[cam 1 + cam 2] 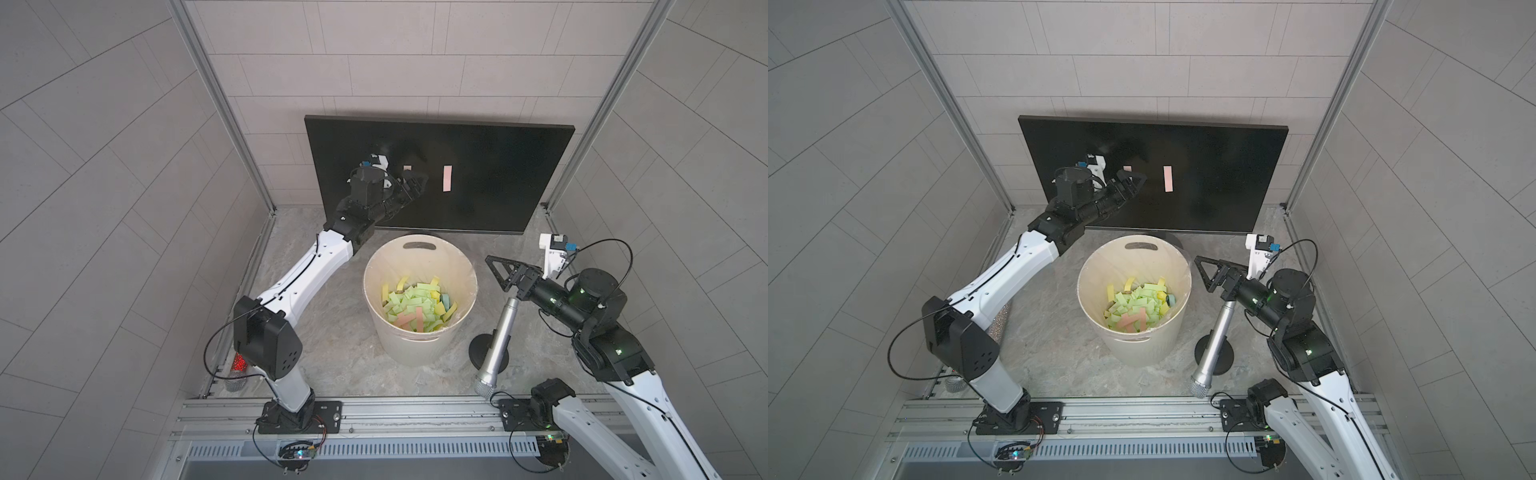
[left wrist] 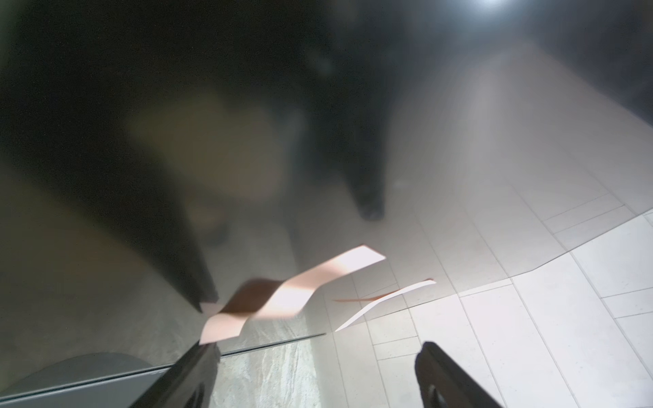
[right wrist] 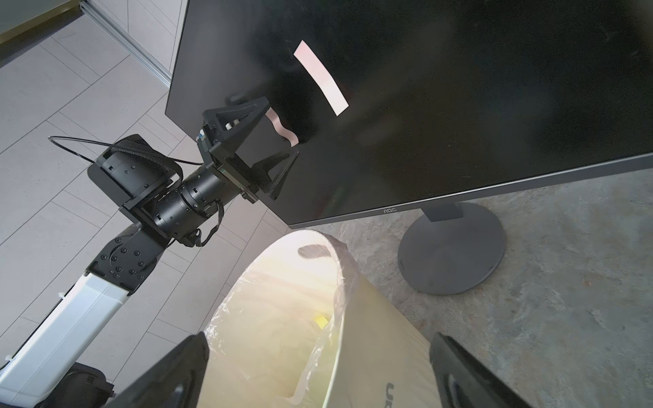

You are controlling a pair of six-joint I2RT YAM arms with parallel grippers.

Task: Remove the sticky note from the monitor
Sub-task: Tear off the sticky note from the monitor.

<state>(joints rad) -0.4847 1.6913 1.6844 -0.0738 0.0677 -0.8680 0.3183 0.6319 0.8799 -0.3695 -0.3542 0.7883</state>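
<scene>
My left claw (image 3: 282, 127) gapes around a curled pink sticky note (image 3: 288, 136) on the glossy monitor (image 1: 498, 174); my right claw (image 3: 318, 339) gapes empty. A round cream bucket (image 1: 415, 345) crowds the monitor's six o'clock, a metal microphone (image 1: 498, 332) its five.

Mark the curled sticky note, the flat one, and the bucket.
Curled sticky note (image 2: 300, 289): left wrist view, its middle.
Flat sticky note (image 1: 446, 178): in a top view, its middle.
Bucket (image 1: 395, 351): in a top view, outer wall.

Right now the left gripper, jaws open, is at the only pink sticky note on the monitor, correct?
Not the only one. The left gripper, jaws open, is at a curled pink note; a second pink note sticks to the monitor beside it, as the right wrist view shows.
</scene>
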